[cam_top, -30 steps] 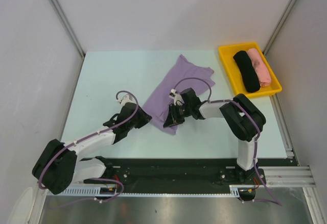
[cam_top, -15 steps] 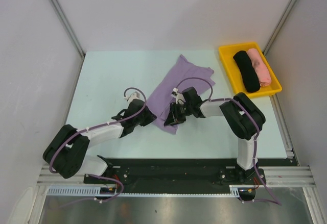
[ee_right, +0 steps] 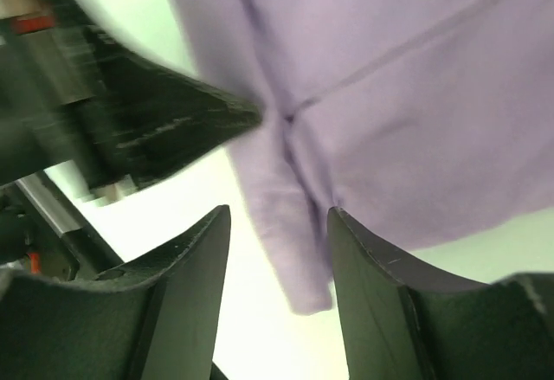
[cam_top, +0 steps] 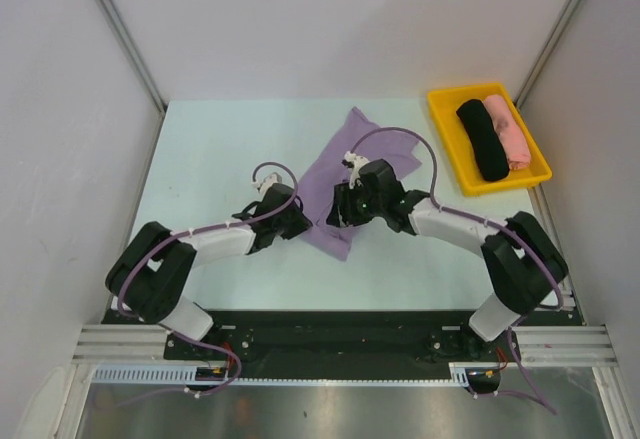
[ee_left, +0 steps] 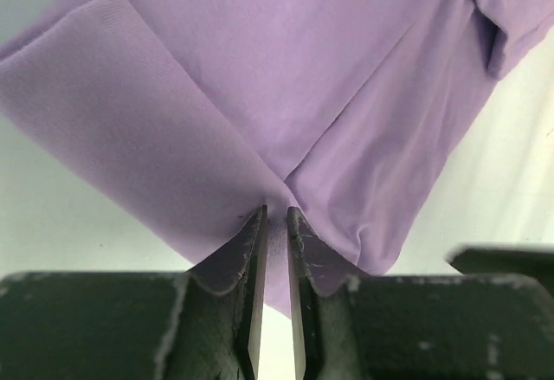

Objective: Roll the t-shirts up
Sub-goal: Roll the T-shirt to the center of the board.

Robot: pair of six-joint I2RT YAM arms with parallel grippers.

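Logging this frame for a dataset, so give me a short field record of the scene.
shirt in work: lavender cloth t-shirt, lying on the pale green table
left gripper: shut on its near edge
right gripper: open, at the near corner
in yellow plastic tray: black rolled shirt, pink rolled shirt
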